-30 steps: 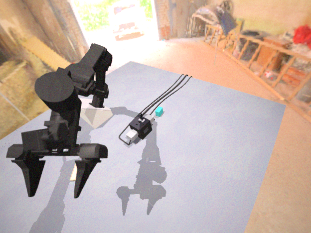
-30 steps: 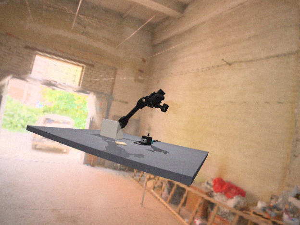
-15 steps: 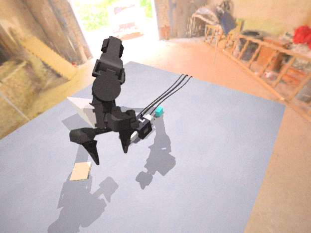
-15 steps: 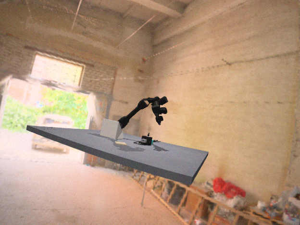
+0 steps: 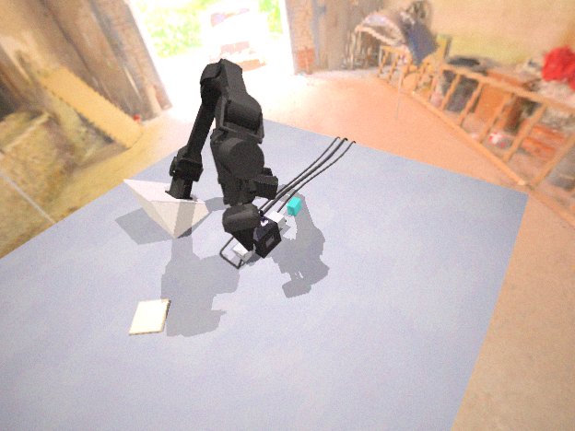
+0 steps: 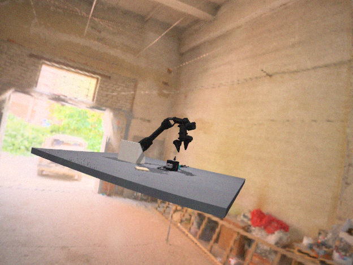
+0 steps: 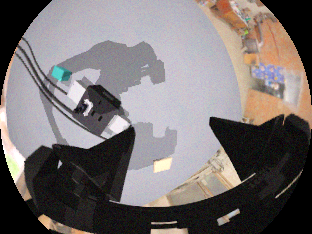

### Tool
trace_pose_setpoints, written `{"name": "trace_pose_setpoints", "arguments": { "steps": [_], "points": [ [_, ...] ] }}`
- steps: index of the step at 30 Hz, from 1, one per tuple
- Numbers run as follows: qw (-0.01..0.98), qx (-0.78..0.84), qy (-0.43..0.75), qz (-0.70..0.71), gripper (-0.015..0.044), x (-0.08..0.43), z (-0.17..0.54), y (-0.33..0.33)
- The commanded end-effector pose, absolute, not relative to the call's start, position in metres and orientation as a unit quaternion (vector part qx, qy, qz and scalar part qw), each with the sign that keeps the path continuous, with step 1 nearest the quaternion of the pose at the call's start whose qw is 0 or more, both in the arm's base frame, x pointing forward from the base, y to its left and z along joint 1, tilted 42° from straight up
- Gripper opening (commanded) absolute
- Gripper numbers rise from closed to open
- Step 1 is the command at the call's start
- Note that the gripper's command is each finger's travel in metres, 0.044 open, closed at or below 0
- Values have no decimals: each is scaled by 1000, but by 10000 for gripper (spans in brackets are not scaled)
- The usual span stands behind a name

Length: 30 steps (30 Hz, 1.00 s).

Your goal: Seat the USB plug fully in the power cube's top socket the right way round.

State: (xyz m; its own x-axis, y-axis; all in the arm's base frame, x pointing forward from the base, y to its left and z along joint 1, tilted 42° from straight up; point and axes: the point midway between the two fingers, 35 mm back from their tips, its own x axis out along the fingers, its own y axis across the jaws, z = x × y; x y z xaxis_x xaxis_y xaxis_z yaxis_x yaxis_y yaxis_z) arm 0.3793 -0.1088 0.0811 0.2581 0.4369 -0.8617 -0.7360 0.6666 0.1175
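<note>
The black power cube stands on the table with white plugs in two of its sides. The USB plug stands up from the socket in the cube's top; its orientation is too small to tell. My gripper is open and empty, pointing down. It hangs above the cube, a little to the right of it in the exterior view. In the top view the arm hides part of the cube, and the fingertips are hard to make out.
A teal block lies beside the cube. Dark cables run from the cube over the table, and one loops near its white plug. A flat cream tile lies apart. The arm's pale base stands behind.
</note>
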Motion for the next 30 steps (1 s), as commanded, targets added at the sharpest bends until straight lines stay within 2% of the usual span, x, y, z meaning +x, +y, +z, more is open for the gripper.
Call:
{"name": "trace_pose_setpoints", "arguments": {
  "steps": [1, 7, 30],
  "points": [
    [718, -241, 387, 527, 440, 337, 104, -50],
    [662, -297, 287, 626, 440, 302, 122, -10],
    [660, -298, 284, 628, 440, 304, 116, -5]
  ]
}}
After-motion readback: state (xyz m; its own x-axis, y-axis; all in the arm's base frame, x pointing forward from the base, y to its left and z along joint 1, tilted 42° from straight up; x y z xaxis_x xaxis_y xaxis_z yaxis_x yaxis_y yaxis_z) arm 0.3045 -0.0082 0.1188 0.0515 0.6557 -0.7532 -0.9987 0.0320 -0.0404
